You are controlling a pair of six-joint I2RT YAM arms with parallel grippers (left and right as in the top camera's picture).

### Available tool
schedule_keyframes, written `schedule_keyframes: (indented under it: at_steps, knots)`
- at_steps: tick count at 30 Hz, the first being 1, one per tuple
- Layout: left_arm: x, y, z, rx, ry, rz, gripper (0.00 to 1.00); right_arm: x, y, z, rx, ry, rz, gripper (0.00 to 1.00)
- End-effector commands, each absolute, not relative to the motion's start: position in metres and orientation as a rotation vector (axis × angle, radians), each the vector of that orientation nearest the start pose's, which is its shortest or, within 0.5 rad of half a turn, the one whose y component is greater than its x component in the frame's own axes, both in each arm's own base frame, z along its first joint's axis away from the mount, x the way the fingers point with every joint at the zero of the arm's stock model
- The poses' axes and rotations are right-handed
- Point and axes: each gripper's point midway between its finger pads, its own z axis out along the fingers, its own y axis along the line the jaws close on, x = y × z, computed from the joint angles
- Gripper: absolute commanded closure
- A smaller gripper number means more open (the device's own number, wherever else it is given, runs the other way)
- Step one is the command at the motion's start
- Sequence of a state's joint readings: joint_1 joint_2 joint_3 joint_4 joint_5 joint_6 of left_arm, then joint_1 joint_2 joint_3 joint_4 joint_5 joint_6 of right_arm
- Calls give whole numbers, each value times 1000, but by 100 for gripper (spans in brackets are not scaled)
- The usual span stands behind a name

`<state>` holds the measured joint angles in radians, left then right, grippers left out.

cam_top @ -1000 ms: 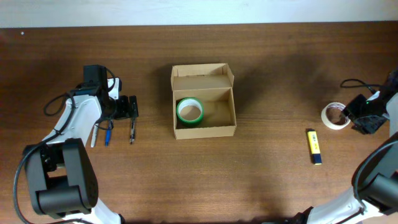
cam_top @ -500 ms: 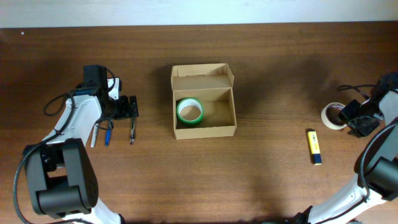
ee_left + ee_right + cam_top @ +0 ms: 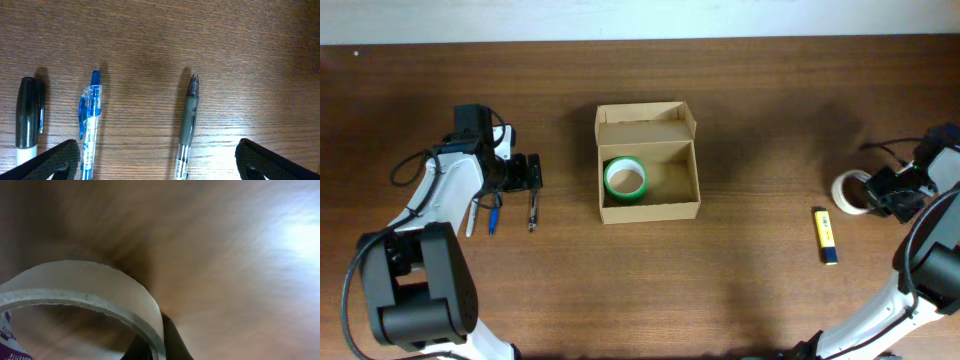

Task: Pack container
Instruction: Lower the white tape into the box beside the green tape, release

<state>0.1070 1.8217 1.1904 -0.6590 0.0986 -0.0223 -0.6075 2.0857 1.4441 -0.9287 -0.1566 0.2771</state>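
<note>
Brown desk point(image 3: 740, 280) carries the open box point(image 3: 650, 212) at its middle with only a green tape roll point(image 3: 625, 166) packed; right gripper point(image 3: 876, 190) pinches a white tape roll point(image 3: 839, 190) near the right edge, left gripper point(image 3: 527, 172) gapes over unpacked pens point(image 3: 532, 212).

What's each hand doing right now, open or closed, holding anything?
Left hand: open, empty, over the pens.
Right hand: closed on the white tape.
</note>
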Motion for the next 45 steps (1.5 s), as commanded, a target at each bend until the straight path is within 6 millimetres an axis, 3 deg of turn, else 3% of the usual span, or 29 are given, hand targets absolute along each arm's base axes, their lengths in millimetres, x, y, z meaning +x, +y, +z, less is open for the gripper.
schedule_keyframes:
  at_steps: [1,4,7,9,10,11,14,15,20,26,28,32,36,45]
  knots:
    - [390,24,39,-144,2843,-133,1,376,-162,61,1042,2669,600,96]
    - [390,24,39,-144,2843,-133,1,395,-139,126,819,2580,668,96]
    - [390,24,39,-144,2843,-133,1,402,-95,197,502,2526,665,96]
    - [390,24,39,-143,2843,-134,1,401,-61,234,291,2507,631,96]
    - [390,24,39,-143,2843,-133,1,396,-16,268,56,2473,602,96]
    - [390,24,39,-144,2843,-133,1,392,10,283,-78,2457,575,96]
    - [390,24,39,-144,2843,-133,1,376,80,305,-418,2413,474,96]
    - [390,24,39,-144,2843,-133,1,369,114,304,-585,2391,413,96]
    - [390,24,39,-144,2843,-133,1,356,197,271,-971,2357,161,96]
    - [390,24,39,-144,2843,-133,1,373,254,204,-1167,2364,16,96]
    - [390,24,39,-143,2843,-133,1,387,262,177,-1179,2387,-15,96]
    - [390,24,39,-143,2843,-134,1,402,262,144,-1176,2435,-34,96]
    - [390,24,39,-143,2843,-134,1,416,256,128,-1127,2469,-19,96]
    - [390,24,39,-143,2843,-133,1,421,263,102,-1111,2513,55,96]
